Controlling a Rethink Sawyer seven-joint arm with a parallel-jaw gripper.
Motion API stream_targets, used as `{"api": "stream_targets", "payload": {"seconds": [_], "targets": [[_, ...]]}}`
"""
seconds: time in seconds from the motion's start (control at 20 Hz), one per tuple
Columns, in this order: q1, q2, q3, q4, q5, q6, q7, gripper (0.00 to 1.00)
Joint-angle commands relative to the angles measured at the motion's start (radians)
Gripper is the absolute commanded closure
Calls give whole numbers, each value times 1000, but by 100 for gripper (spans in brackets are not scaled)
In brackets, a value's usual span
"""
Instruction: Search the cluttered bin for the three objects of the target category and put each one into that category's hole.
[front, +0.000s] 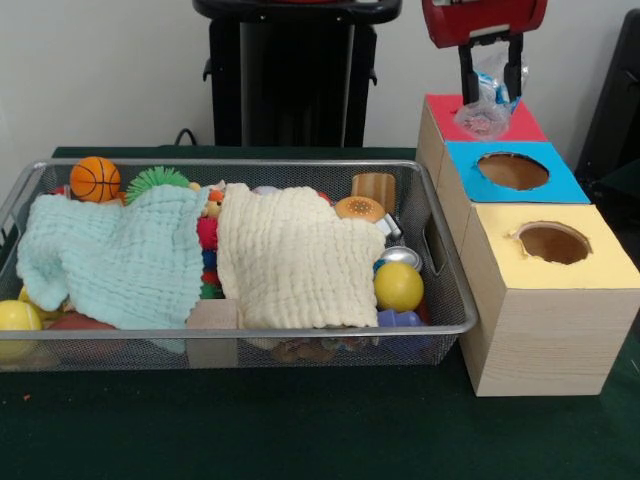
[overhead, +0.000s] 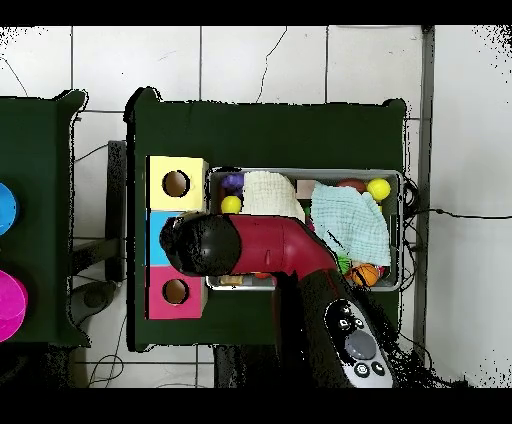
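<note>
Clear crinkled plastic, a small bag or wrapper (front: 487, 100), hangs between my fingers over the blue-topped box, the middle one of three boxes standing in a row beside the wire-mesh bin (front: 440, 250). My gripper (front: 491, 72) is clamped on the upper part of this wrapper; its lower end sags down to about the level of the red top, in front of that box's hole, so the wrapper itself hides the opening in the front view. In the overhead view my arm (overhead: 285, 248) covers the blue box, and the red box's hole (overhead: 175, 291) shows clear beside it.

Doing this step well, as I judge it: the load is light and floppy, so it may catch on the rim of the hole or cling to a finger when released. I should centre the dangling end over the opening, lower until most of the plastic is inside, then part the fingers fully and lift straight up, checking nothing trails out.

The blue-topped box (front: 560, 180) and the yellow-topped box (front: 600, 262) stand nearer the camera than the red one, with open holes. In the bin, a pale green cloth (front: 110, 262) and a cream cloth (front: 295, 262) cover much of the clutter; a small basketball (front: 95, 178) and a yellow ball (front: 398, 286) lie exposed. Any further target items probably lie under those cloths
</note>
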Motion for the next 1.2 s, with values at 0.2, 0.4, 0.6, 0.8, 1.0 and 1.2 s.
{"api": "stream_targets", "payload": {"seconds": [0.2, 0.4, 0.6, 0.8, 1.0, 1.2], "targets": [[-26, 109, -41, 84, 82, 134, 159, 100], [-20, 125, -50, 79, 85, 145, 157, 100], [-22, 156, -44, 63, 98, 142, 148, 100], [-21, 175, -36, 71, 113, 136, 147, 100], [-26, 196, -26, 74, 121, 129, 135, 100], [-29, 208, -15, 85, 131, 120, 125, 100]]}}
